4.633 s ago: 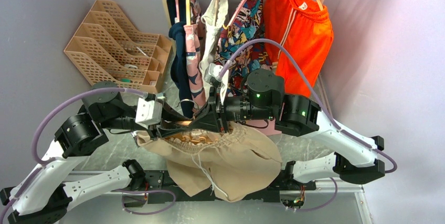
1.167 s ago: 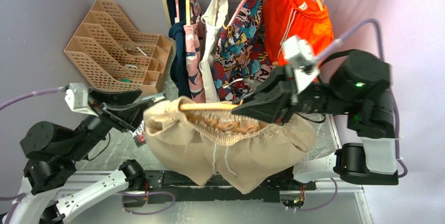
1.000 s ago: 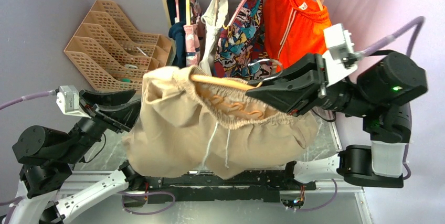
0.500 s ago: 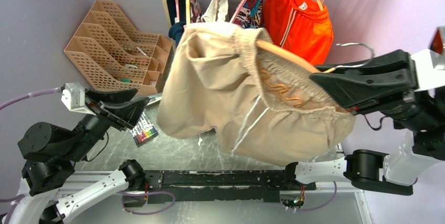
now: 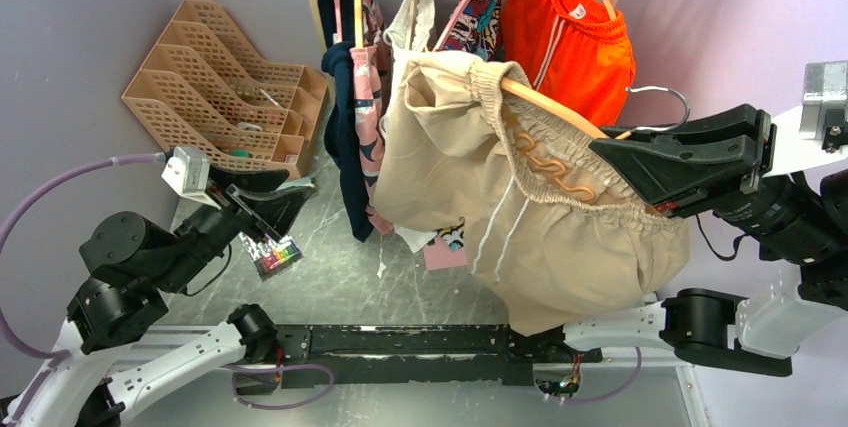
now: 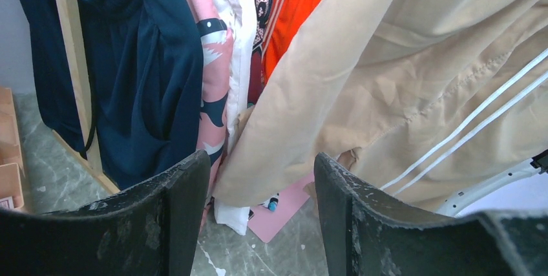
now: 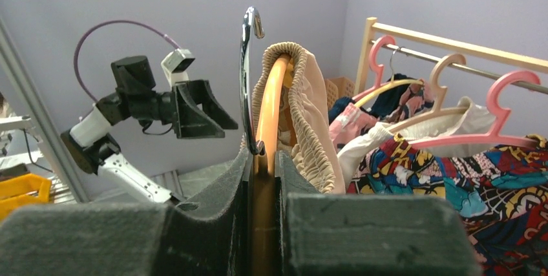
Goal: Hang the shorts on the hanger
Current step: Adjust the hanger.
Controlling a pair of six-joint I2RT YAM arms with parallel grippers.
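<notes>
Seen from the top camera, the right gripper pinches the hanger close to its hook, raised above the table. The shorts hang from the hanger by the waistband, just beside the orange shorts. The left gripper hovers well apart, spread and empty.

The left wrist view shows beige fabric beyond its parted fingers, untouched.

The right wrist view shows the jaws pressed on the hanger's bar, with the elastic waistband draped over it.
</notes>
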